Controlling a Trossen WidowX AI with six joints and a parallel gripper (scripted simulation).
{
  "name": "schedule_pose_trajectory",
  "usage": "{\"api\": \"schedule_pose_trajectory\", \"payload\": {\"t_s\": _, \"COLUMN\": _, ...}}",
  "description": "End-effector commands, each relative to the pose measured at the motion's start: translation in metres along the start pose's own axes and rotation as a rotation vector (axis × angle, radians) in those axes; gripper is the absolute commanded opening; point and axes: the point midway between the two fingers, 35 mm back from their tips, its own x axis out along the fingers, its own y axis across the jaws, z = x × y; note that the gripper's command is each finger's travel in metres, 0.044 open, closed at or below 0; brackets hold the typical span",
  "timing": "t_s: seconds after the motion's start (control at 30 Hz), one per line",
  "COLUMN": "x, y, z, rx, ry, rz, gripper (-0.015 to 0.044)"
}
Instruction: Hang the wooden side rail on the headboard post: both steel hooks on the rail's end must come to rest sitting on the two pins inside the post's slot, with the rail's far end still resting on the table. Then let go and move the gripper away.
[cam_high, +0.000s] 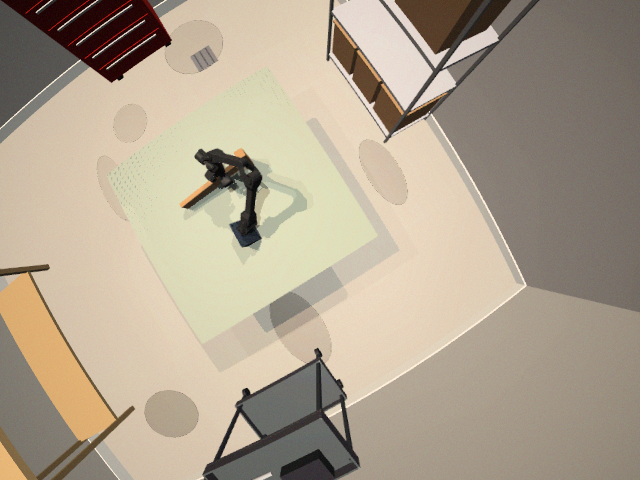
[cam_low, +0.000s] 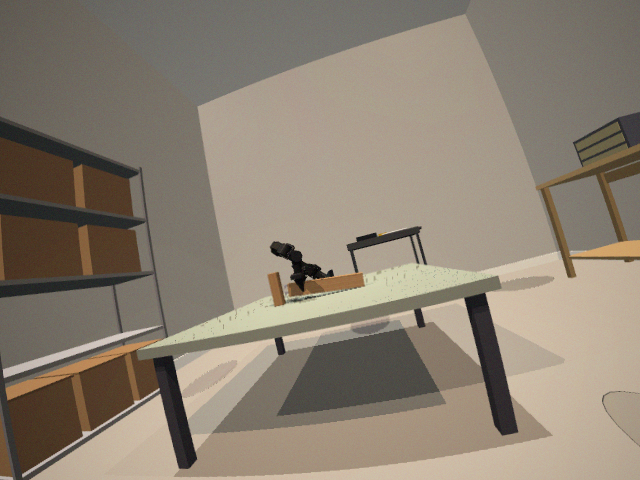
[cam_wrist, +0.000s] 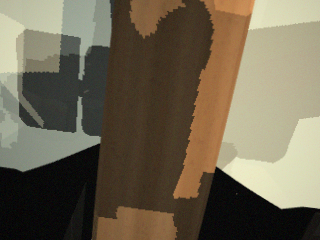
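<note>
Exterior view has, at left, the post (cam_high: 240, 152) (cam_low: 276, 289), which stands upright on the worktop (cam_high: 310, 232) (cam_low: 403, 284). Next come the jaws, pinching the rail (cam_high: 193, 198) (cam_low: 341, 282) (cam_wrist: 150, 125). Its near end is just beside the post, its body reaches to the right. Whether the hooks sit on the pins, one cannot tell.

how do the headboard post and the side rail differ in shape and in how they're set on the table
The headboard post stands upright; the side rail lies lengthwise, roughly level. The post is short and free of the gripper; the rail is longer and clamped in it. Both are orange-brown wood.
</note>
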Motion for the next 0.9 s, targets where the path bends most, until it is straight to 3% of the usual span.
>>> {"api": "schedule_pose_trajectory", "payload": {"t_s": 0.0, "x": -0.0038, "y": -0.0027, "z": -0.0014, "rx": -0.001, "ry": -0.005, "rz": -0.010, "gripper": 0.0000}}
{"api": "schedule_pose_trajectory", "payload": {"t_s": 0.87, "x": -0.0044, "y": -0.0027, "z": -0.0043, "rx": -0.001, "ry": -0.005, "rz": -0.010, "gripper": 0.0000}}
